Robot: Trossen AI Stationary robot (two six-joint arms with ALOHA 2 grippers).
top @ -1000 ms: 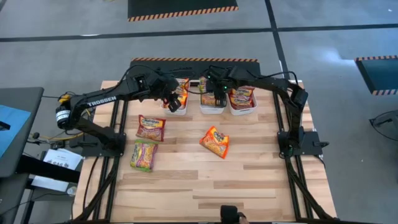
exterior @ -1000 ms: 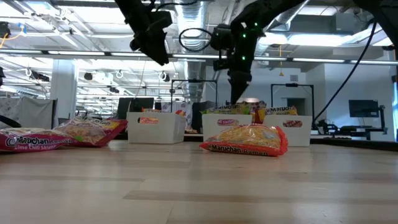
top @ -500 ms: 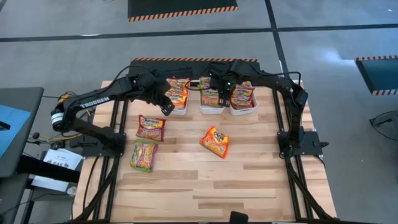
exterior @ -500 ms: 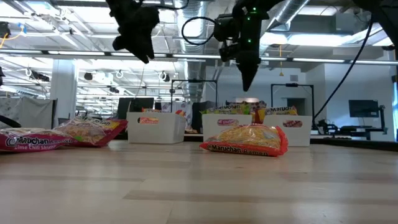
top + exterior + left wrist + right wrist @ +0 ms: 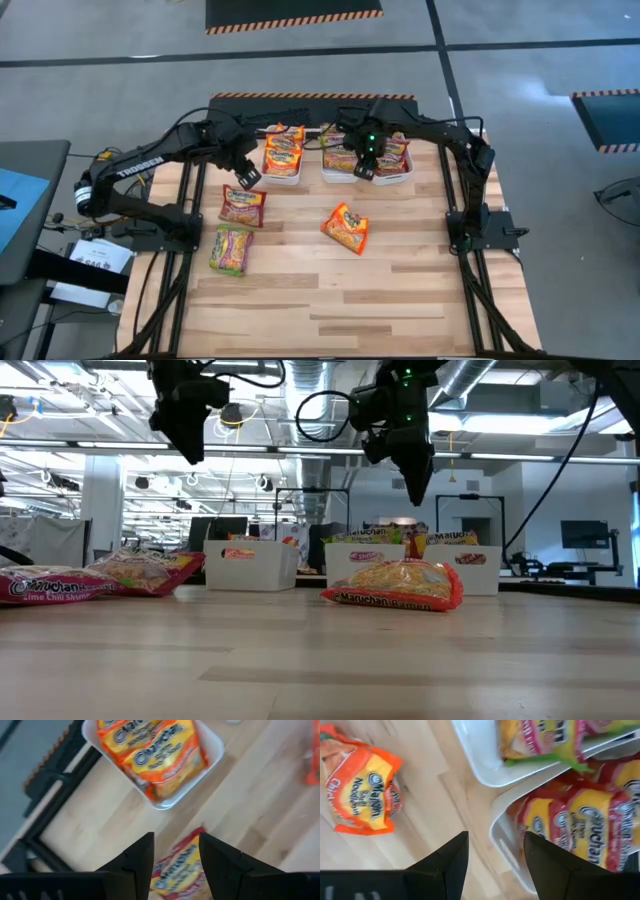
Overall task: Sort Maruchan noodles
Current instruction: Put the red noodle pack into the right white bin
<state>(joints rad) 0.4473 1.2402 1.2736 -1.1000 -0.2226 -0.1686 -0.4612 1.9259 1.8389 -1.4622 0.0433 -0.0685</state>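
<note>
1. Three noodle packets [image 5: 345, 227] are seen loose on the table [image 5: 340, 300]; the others are stacked in three bins [image 5: 341, 177].
2. The left gripper [image 5: 246, 176] and right gripper [image 5: 366, 168] are held above, open, empty.

Left gripper [image 5: 246, 178] has withdrawn from the bins; right gripper [image 5: 366, 169] shifted right.

In the left wrist view, the red packet [image 5: 177, 870] on the table is partly hidden behind the dark fingers [image 5: 137, 862] and blurred; its Maruchan label can still be made out. The white bin [image 5: 165, 800] is cut off at 12 o'clock. In the right wrist view, both bins [image 5: 485, 765] run past the frame at 3 o'clock, so their packets [image 5: 580, 827] cannot be counted.
</note>
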